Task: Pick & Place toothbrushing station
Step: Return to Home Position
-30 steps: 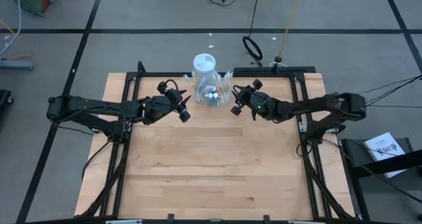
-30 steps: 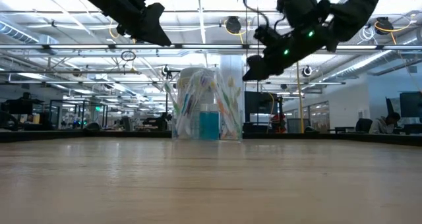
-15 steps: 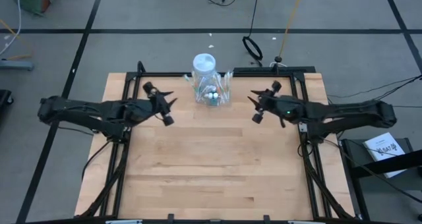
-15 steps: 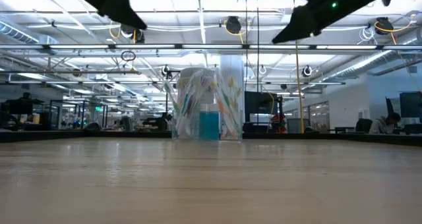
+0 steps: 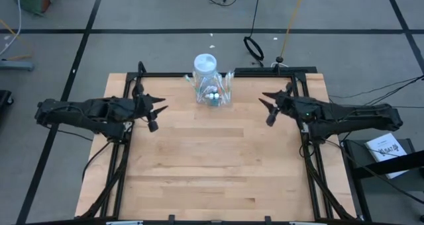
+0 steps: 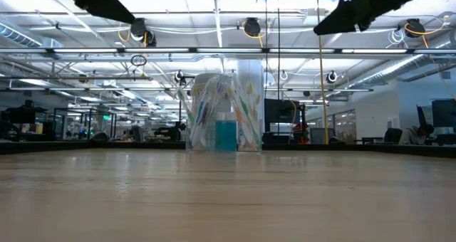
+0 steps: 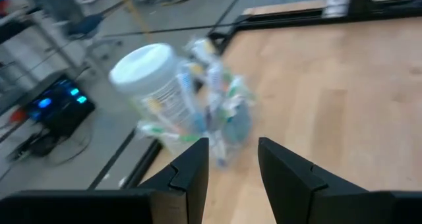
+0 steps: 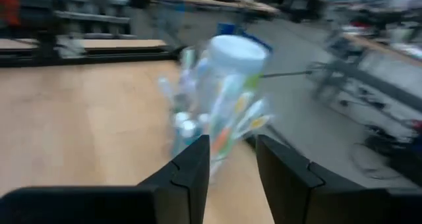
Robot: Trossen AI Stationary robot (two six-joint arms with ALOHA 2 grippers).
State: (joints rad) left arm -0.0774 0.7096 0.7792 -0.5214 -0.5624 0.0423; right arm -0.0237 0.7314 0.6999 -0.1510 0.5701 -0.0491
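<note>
Left gripper point(image 5: 159, 104) hangs over the table's point(image 5: 212, 172) left side with its fingers point(image 7: 193, 168) apart and nothing between them. The right gripper point(image 5: 262, 97) mirrors it over the right side, its fingers point(image 8: 192, 163) likewise parted and empty.

Between them, at the middle of the far edge, stands the small clear cup point(image 5: 214, 98). It is crowded with slim toothbrushes point(image 5: 228, 83) whose pastel handles in green, orange, blue and white fan outward to left and right above the rim. In the cup's middle sit the teal tubes point(image 6: 225, 136), their white caps showing from above and their teal bodies showing through the clear wall in the low view; their number is hard to tell. Just behind the cup, on its far side, rises a taller clear jar point(image 5: 205, 71) with a white lid point(image 5: 205, 61); whether the two touch cannot be told.

Both arms reach in nearly level from the table's left and right edges, wrists turned inward so each gripper points toward the cup. In the low view the left gripper point(image 6: 107, 1) and the right one point(image 6: 340, 18) are high above the wood, each well apart from the cup.
</note>
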